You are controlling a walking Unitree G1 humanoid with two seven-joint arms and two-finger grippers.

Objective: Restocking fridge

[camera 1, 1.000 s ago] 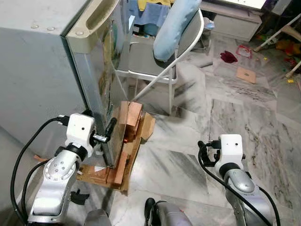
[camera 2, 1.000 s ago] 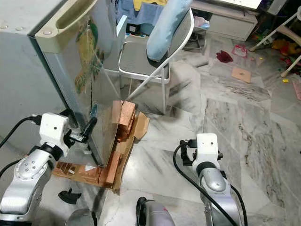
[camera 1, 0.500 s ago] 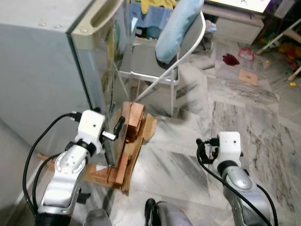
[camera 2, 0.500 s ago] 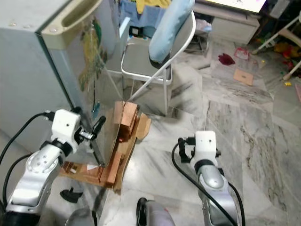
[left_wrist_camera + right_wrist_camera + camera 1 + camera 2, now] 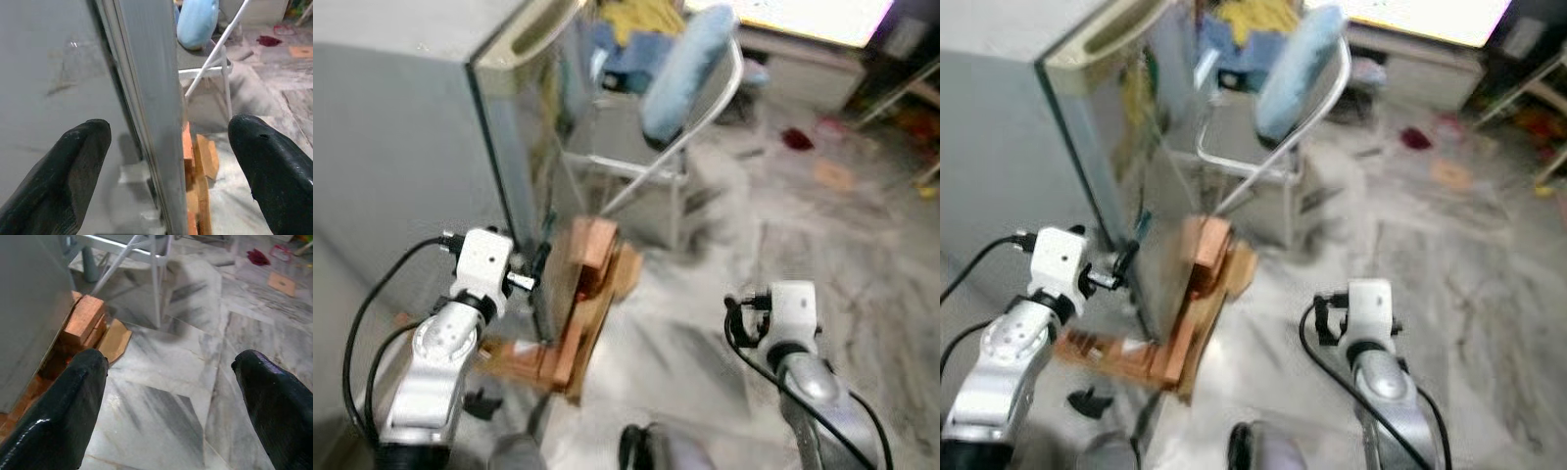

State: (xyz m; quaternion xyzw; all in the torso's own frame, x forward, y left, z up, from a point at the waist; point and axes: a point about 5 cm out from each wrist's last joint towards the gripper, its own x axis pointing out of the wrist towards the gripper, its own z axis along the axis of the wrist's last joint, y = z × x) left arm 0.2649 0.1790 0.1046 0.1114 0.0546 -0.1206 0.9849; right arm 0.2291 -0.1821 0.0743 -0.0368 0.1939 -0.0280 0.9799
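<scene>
The blurred right eye view is looking down at a grey fridge [image 5: 999, 157] whose door edge [image 5: 1102, 176] is facing the robot. The left claw [image 5: 1126, 257] is reaching up against that edge, one black finger showing. Wooden blocks [image 5: 1197, 269] are lying on the marble floor [image 5: 1430, 264] by the fridge's foot. Behind, a white chair [image 5: 1273, 147] is carrying a blue cushion [image 5: 1298, 54]. The right arm [image 5: 1371, 333] is hanging low.

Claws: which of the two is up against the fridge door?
The left claw. Its open fingers straddle the edge of the fridge door, while the right claw hangs open above the bare marble floor.
</scene>
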